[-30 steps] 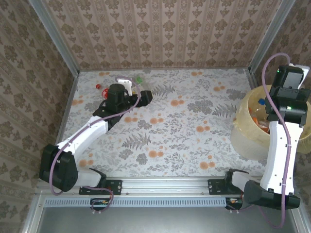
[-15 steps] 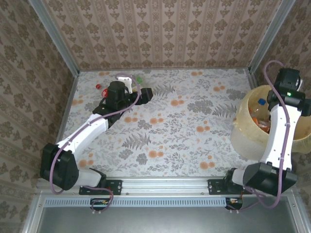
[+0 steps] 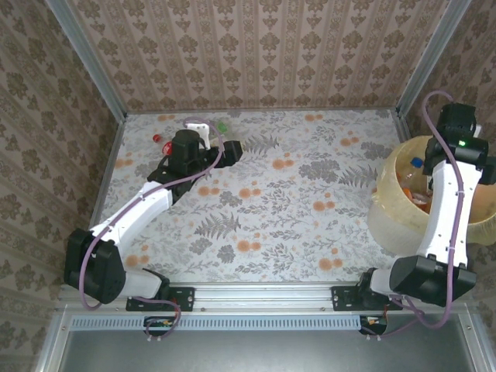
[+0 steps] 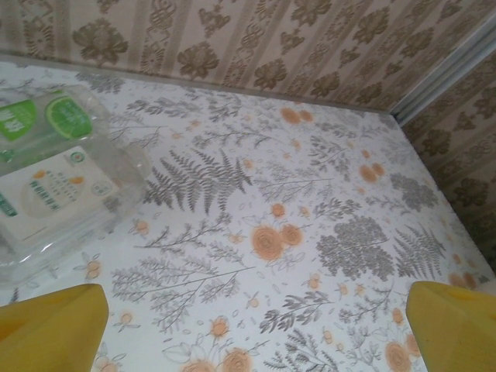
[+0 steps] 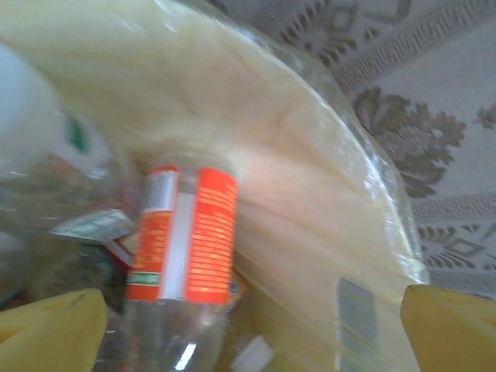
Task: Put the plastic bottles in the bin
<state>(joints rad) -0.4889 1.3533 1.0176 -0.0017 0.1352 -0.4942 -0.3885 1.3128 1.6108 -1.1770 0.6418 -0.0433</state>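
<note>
A: L claw (image 4: pixel 248 341)?
B: Yours is spread wide, nothing btwn fingers. Green-label bottle (image 4: pixel 48 167) lies on the table (image 4: pixel 310 194), ahead-left, near far wall.
A: R claw (image 5: pixel 248 333)?
B: Also agape, empty, over the bin (image 5: pixel 310 186); orange-label bottle (image 5: pixel 186 232) lies inside w/ others.

The left arm (image 3: pixel 143 208) reaches low and diagonally forward from its base, elbow bent. The left gripper (image 4: pixel 249 332) has its jaws spread wide and empty. The right arm (image 3: pixel 446 205) stands steeply upright, wrist folded over at the top. The right gripper (image 5: pixel 252 332) also has its jaws wide apart.
</note>
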